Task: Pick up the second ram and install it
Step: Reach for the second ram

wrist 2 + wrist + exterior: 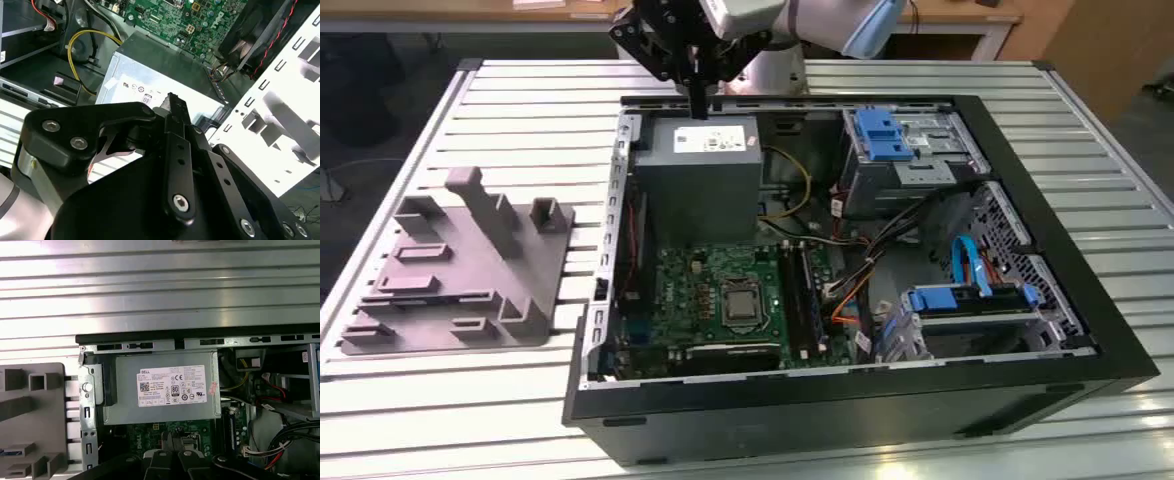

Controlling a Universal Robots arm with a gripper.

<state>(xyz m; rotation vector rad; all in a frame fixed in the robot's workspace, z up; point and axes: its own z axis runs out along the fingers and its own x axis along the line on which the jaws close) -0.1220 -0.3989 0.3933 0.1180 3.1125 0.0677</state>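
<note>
Near the worktop's edge on the exterior view's left sat the grey holder [460, 300]. In the first wrist view we made out a bluish strip in it, which we took for the second ram [10, 452], its long axis seemingly parallel to the worktop's slats. The gripper [700, 110] hung above the power supply [698, 165], fingers drawn together, gripping nothing we could see. We judged the ram lay leftward of it and toward the near edge.
</note>
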